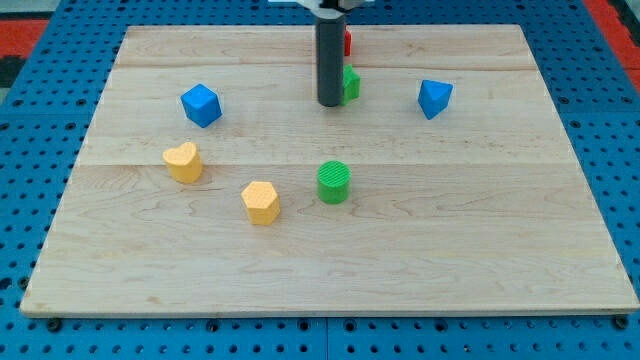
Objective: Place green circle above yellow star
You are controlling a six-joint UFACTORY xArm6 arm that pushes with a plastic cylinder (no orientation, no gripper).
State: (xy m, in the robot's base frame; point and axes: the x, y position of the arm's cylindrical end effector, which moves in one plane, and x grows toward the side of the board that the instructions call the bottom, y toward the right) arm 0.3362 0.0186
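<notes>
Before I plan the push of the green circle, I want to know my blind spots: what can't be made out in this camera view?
- Red block: mostly hidden behind the dark rod, shape unreadable.
- Green block beside my tip: partly covered by the rod, shape unclear.
- Arm above the rod: cut off by the view's top edge.
- Yellow block left of the green round block: too small to confirm as the star, versus the yellow block.

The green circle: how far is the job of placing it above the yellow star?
Nothing looks done yet. The green circle sits to the view's right of the yellow star, about level with it, not above. My tip is well above the circle, beside a partly hidden green block, touching neither task block. The whole push remains.
</notes>
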